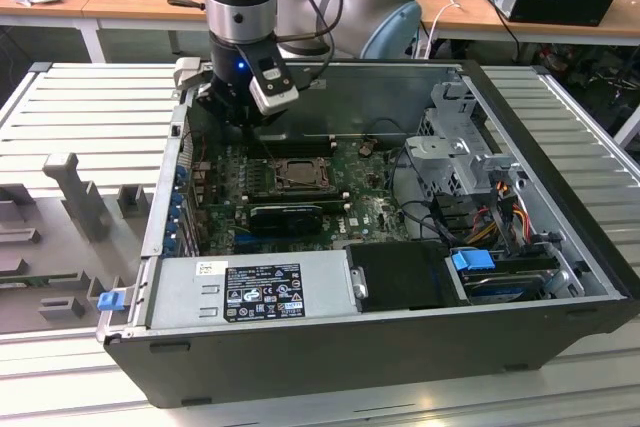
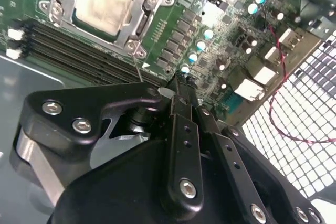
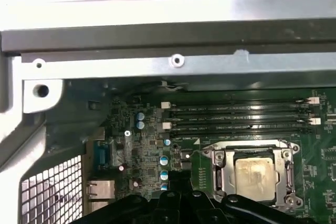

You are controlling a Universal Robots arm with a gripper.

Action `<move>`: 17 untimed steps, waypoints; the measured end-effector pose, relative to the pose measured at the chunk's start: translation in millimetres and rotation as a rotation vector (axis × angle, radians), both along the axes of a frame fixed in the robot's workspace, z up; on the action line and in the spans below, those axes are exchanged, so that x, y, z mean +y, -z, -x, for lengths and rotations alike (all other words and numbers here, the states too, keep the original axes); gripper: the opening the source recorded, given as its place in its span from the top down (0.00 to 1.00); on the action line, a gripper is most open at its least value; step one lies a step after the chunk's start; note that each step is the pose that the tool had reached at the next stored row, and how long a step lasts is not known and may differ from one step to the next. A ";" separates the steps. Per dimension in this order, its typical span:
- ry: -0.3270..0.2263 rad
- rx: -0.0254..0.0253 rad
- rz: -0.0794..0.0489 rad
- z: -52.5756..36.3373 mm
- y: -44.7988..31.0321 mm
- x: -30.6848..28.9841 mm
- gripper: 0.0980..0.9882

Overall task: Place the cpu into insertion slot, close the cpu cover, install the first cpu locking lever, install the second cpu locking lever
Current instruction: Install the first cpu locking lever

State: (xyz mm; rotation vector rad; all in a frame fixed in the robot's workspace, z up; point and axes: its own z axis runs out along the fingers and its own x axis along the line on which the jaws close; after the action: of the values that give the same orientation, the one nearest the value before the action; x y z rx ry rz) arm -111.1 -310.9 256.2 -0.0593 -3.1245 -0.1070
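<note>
Closest in the second wrist view, the gripper [image 2: 180, 85] has its fingers drawn narrow with nothing between them. The cpu [image 2: 102, 1] lies apart from the tips, framed by the flat cpu cover [image 2: 139, 24]. First wrist view: cpu [image 3: 254, 174] near the fingertips. Exterior view: gripper [image 1: 240, 117] hangs near it, toward the exterior view's left.

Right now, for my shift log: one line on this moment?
chip: seated | cover: down over chip | gripper: shut, beside cover, over board

An open computer case [image 1: 350, 357] holds a green motherboard [image 1: 370, 212], a grey power supply [image 1: 180, 292] (labelled on top) and a drive cage [image 1: 455, 152]
</note>
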 end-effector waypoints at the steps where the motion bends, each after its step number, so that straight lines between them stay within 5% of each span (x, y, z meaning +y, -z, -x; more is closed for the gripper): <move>1: -0.001 0.0000 -0.001 0.6 0.1 1.0 0.99; 7: -0.003 0.0000 -0.001 2.1 0.9 11.7 0.99; 17: -0.003 0.0000 -0.002 -7.0 1.0 16.7 0.99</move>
State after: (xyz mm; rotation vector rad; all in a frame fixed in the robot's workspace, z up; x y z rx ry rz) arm -104.0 -294.2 255.2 -0.0545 -3.1244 -0.1093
